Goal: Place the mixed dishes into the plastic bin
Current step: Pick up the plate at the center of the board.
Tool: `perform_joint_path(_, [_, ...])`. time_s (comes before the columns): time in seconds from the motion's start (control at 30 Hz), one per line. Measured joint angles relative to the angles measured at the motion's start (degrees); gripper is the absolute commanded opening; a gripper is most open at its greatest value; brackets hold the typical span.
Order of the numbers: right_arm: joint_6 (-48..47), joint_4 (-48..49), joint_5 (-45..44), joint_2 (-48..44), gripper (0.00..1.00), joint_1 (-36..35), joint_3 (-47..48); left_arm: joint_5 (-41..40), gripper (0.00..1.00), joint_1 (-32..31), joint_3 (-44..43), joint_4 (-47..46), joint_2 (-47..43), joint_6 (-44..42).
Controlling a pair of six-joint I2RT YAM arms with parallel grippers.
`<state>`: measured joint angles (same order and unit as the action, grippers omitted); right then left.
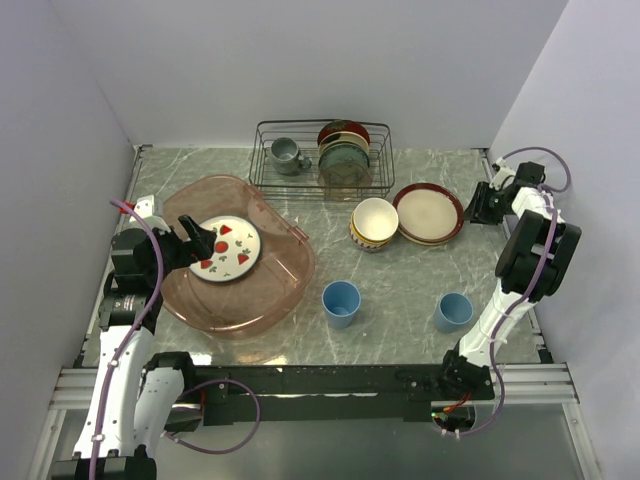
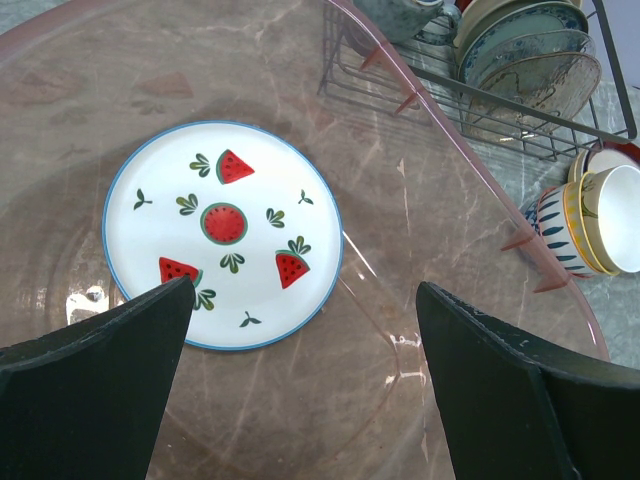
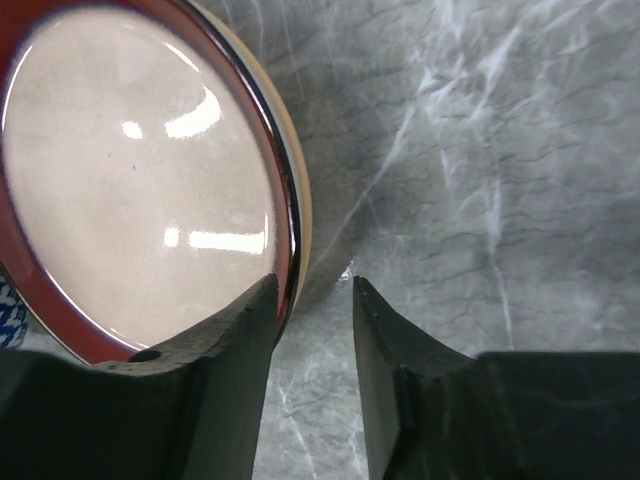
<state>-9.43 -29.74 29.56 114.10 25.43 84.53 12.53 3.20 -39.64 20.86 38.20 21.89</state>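
Note:
The watermelon-print plate lies flat inside the translucent pinkish plastic bin. My left gripper hovers over the bin with its jaws wide open and nothing between them. The red-rimmed plate tops a stack of plates on the table. My right gripper is low at that stack's right edge, jaws apart. Its left finger lies over the rim and only table shows in the gap. A stack of bowls with a cream one on top and two light-blue cups stand on the table.
A black wire rack at the back holds a grey mug and upright dark plates. Walls close in the table on the left, back and right.

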Motion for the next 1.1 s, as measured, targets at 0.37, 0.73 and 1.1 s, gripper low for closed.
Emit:
perform_joint_path(0.37, [1.1,-1.2,3.2,1.2,0.45,0.0,2.4,0.0,0.99,0.0,0.0,0.0,0.0,0.0])
perform_joint_path(0.73, [1.5,-2.1,4.4,5.6,0.42,-0.5,4.7,0.0,0.99,0.0,0.0,0.0,0.1,0.0])
perform_joint_path(1.1, [1.6,-2.6,5.3,6.4,0.06,-0.5,5.8,0.0,0.99,0.0,0.0,0.0,0.3,0.0])
